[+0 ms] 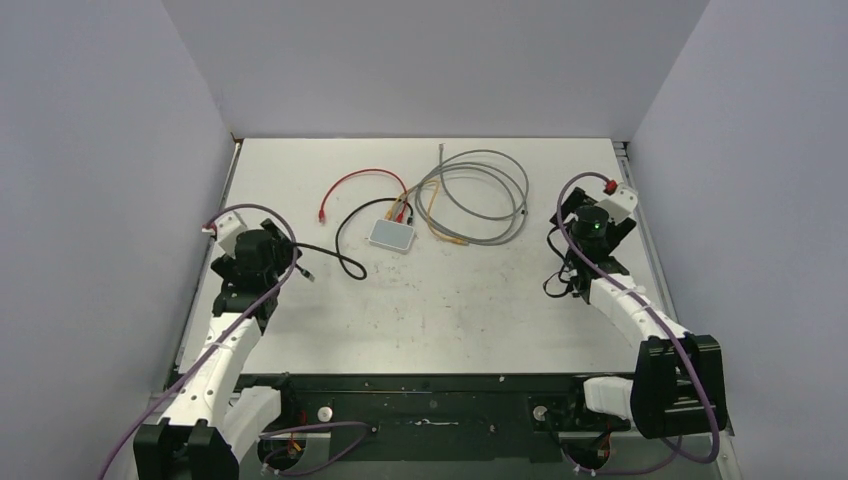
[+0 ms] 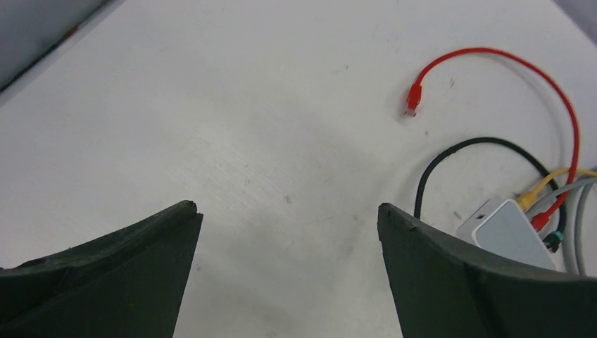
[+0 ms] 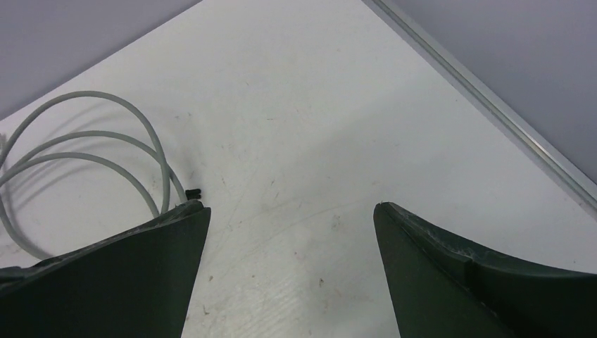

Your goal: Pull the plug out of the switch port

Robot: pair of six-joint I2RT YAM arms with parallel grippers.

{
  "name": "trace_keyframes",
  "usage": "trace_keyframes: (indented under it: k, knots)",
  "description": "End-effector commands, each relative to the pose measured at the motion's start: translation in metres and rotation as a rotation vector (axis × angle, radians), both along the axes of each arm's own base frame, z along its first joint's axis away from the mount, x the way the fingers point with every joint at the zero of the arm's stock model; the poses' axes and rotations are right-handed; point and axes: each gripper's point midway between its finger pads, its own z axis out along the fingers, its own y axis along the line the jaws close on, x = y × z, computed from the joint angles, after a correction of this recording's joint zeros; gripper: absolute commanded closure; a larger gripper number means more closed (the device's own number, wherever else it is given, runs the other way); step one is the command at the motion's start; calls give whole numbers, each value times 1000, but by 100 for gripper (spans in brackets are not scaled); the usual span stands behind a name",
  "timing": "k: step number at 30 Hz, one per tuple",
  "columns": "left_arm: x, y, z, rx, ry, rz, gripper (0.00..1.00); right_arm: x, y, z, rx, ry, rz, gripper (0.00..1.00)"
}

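Left pincer (image 2: 288, 211): spread wide, nothing between the fingers, above bare tabletop (image 1: 450, 310), well to the left of the switch (image 1: 393, 234).

Red cable (image 2: 486, 49): arched left of and behind the switch. Loose end lying free on the tabletop, apart from the switch; other end run into the switch.

Black cable (image 2: 472, 141): curved left of and in front of the switch, one end led to the switch's far edge.

Switch: flat on the tabletop, between the two arms, nearer the left one. Sockets along the far edge.

Plugs (image 2: 538, 222): yellow, red and dark, seated side by side in that far edge. Seating depth not readable.

Yellow cable (image 1: 437, 222): thin, trailing just right of the switch.

Grey cable (image 1: 490, 190): coiled in loose loops right of and behind the switch, one end led back to the switch.

Right pincer (image 3: 290, 205): spread wide, gripping nothing, above bare tabletop well to the right of the switch, beyond the grey loops.
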Motion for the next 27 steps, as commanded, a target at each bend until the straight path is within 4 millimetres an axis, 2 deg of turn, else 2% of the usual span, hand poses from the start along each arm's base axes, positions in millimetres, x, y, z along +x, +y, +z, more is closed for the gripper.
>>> trace_keyframes:
  k: [1, 5, 9, 12, 15, 19, 22, 27]
  knots:
    - [-30, -13, -9, -95, 196, -26, 4, -6, 2, 12, 121, 72, -68, 10]
    - [-45, -34, -9, -156, 321, -130, 4, 8, 26, 16, 164, 167, 67, 10]
    - [-64, -43, -22, -199, 468, -156, 4, 17, 49, 6, 241, 282, 150, 10]
    - [-75, -42, -35, -215, 584, -125, 4, 18, 66, -3, 297, 342, 221, 10]
    - [-72, -31, -39, -166, 635, -86, 4, 15, 92, -1, 350, 333, 341, 10]
    - [-53, -27, -27, -112, 585, -119, 4, 10, 140, 13, 395, 293, 548, 10]
    - [-39, -35, -20, -129, 512, -167, 4, 5, 182, 29, 389, 295, 724, 10]
    - [-24, -59, -7, -206, 375, -276, 4, -11, 264, 76, 418, 203, 1049, 10]
